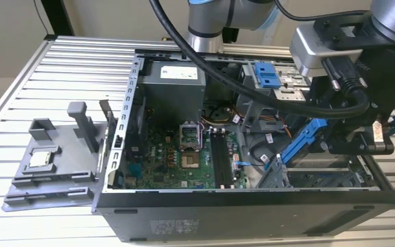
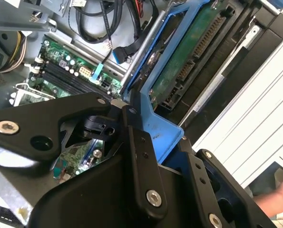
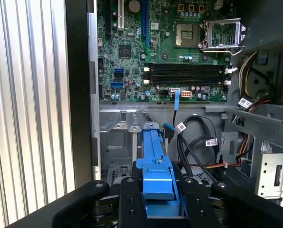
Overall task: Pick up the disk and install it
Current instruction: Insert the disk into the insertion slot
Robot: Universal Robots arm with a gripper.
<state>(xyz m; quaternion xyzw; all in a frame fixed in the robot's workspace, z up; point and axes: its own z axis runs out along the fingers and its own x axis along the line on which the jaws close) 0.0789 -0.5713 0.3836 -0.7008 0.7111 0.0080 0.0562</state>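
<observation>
My gripper (image 1: 354,143) is shut on the disk (image 1: 299,143), a flat drive in a blue plastic frame, held tilted on edge inside the open computer case (image 1: 252,203) at the exterior view's right. In the first wrist view the disk (image 3: 155,159) shows edge-on, its blue frame pinched between the black fingers (image 3: 131,202) of the gripper (image 3: 157,192), above the grey metal drive bay (image 3: 120,137). In the second wrist view the gripper (image 2: 156,142) clamps the frame's corner, and the disk's (image 2: 189,52) green circuit side faces the camera.
The motherboard (image 1: 183,154) lies on the case floor, with a grey power supply (image 1: 173,87) behind it. Loose cables (image 3: 198,142) run beside the bay. A grey fixture (image 1: 53,154) holding a small silver chip (image 1: 39,158) sits on the slatted table (image 1: 67,62). A hand (image 2: 280,194) is nearby.
</observation>
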